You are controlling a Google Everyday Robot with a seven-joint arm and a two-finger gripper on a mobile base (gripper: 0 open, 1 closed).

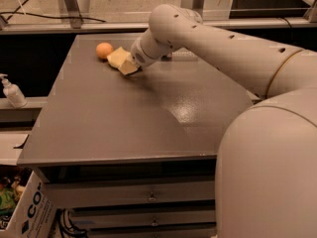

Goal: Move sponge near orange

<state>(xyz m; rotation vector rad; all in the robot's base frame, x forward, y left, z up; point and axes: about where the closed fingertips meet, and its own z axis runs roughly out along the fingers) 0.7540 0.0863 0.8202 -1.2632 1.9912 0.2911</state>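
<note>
This looks like a lab workroom: a grey bench [124, 128] with drawers [129, 195], and a cardboard box [27, 214] near left. The gripper [128, 66] sits at the bench's far side.

arm [223, 46] reaching far forward-left, wrist [148, 49] angled down, pincer [128, 67] low ahead

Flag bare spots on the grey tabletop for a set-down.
Free: front half of the grey tabletop, from the gripper to the drawer-side edge. Crowded: far left, where small round orange fruit, pale yellow foam sponge and gripper bunch.
</note>
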